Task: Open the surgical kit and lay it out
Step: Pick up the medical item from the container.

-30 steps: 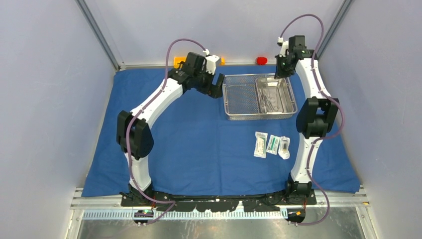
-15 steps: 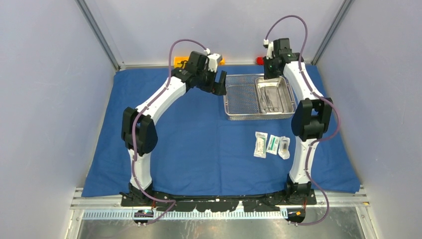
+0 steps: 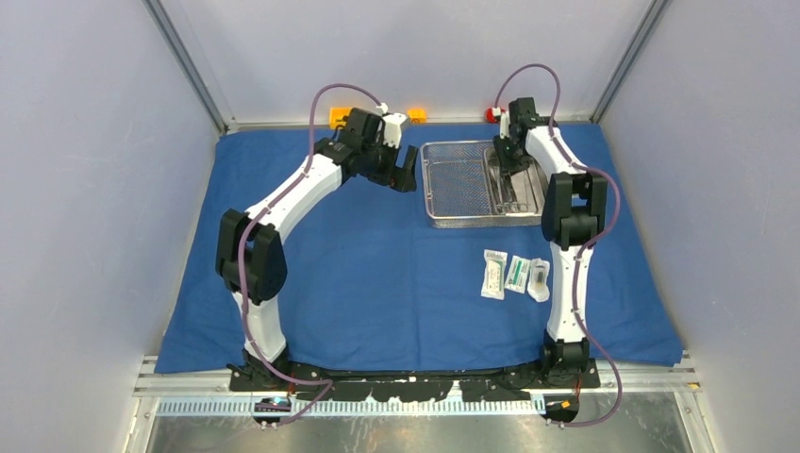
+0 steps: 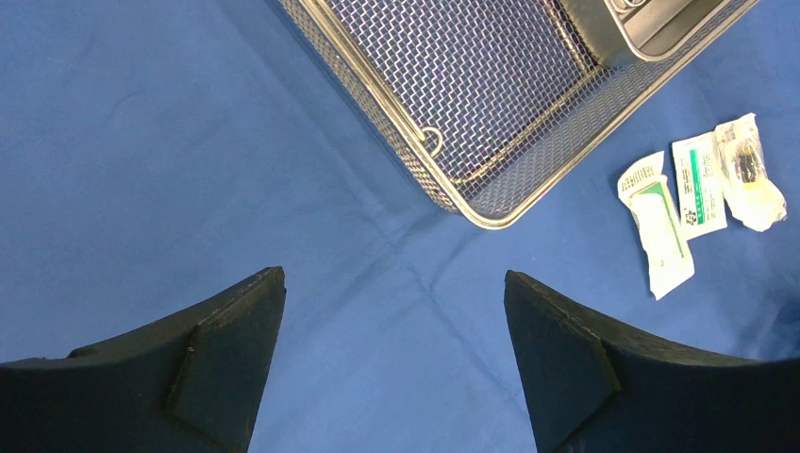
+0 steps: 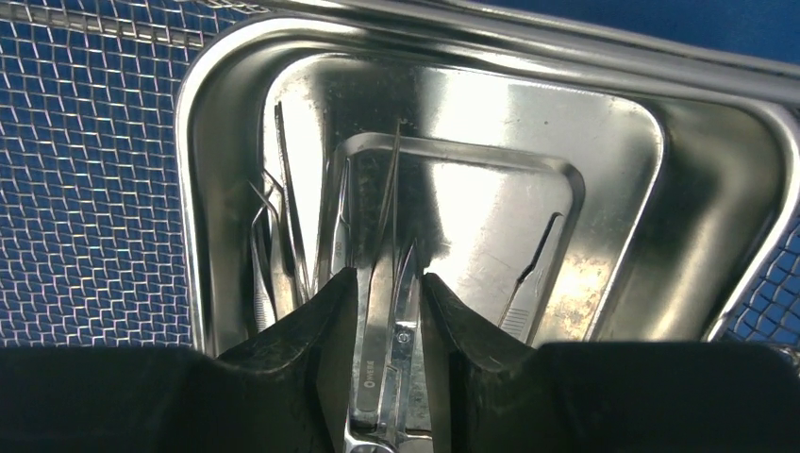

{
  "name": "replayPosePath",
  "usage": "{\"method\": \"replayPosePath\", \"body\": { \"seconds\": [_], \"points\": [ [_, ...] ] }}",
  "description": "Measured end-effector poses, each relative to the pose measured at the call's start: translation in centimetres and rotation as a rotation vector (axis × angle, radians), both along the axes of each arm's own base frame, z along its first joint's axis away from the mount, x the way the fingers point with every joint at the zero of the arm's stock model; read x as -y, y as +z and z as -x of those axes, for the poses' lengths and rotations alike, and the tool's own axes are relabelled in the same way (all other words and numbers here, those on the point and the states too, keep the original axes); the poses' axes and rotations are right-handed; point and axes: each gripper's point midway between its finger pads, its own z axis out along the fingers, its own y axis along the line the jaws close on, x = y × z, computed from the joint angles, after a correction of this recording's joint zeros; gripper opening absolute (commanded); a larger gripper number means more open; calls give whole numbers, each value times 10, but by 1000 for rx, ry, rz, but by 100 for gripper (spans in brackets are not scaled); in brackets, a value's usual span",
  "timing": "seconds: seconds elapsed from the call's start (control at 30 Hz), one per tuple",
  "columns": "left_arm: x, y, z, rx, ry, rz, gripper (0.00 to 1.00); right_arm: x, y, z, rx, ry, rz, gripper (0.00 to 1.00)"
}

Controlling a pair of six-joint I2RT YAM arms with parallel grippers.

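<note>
The step in hand looks like emptying the tray: the cloth [image 4: 141, 142] lies spread flat, the three packets [image 4: 698, 184] sit in a row on it, and the instruments [image 5: 382, 368] remain to be laid out.

The right gripper [image 5: 387, 278] is down inside the tray [image 5: 717, 208], which sits in the basket [image 4: 481, 219]. Its fingers stand narrow, one on each side of a pair of slim steel instruments that run straight between them. Whether the pads pinch the metal or only flank it cannot be told. More instruments lie just outside one finger, on the mesh side, and a single one lies beyond the other finger. The tray's own floor is ahead of the fingertips.

The left gripper [image 4: 391, 278] hovers over bare cloth with its fingers wide and nothing between them. The basket's corner is ahead of its fingertips, apart from both, and the packets lie further off beyond that corner.

The next move, as I judge it, calls for a firm pinch on one instrument and a clean lift over the tray wall. The steel is thin and slippery, and two pieces between the fingers could come up together or slip.

A small stamped mark shows on the instrument between the right fingers, too fine to read. The packets carry green print, also illegible.
</note>
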Motion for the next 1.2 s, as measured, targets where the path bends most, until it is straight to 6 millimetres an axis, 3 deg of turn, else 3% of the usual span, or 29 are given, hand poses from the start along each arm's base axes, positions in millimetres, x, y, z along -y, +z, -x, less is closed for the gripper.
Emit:
{"method": "replayPosePath", "body": {
  "seconds": [0.67, 0.97, 1.2],
  "points": [
    [-1, 5, 1, 22, -11, -2, 88, 15, -5, -9, 1, -28, 26, 4],
    [-1, 6, 0, 27, -16, -5, 88, 22, 13, -16, 31, -68, -36, 3],
    [3, 24, -8, 69, -24, 10, 88, 11, 47, -12, 63, -72, -120, 3]
  ]
}}
